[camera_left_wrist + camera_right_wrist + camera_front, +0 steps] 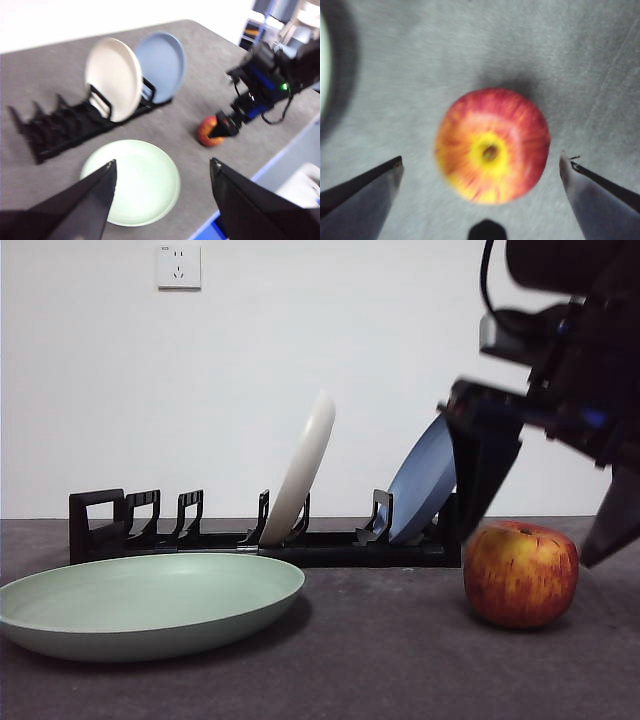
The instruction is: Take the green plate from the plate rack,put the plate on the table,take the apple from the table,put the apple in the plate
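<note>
- Nearest the front camera, the green plate [150, 602] lies flat on the dark worktop [380, 660], out of the plate rack [250, 532].
- Behind it, the rack holds a cream-white plate [300, 472] and a blue plate [425, 480], both leaning.
- Right claw [481, 172] hangs directly above the apple [521, 574], jaws spread wide on either side, not touching it.
- Left claw [162, 192], also open and empty, hovers over the green plate.
</note>
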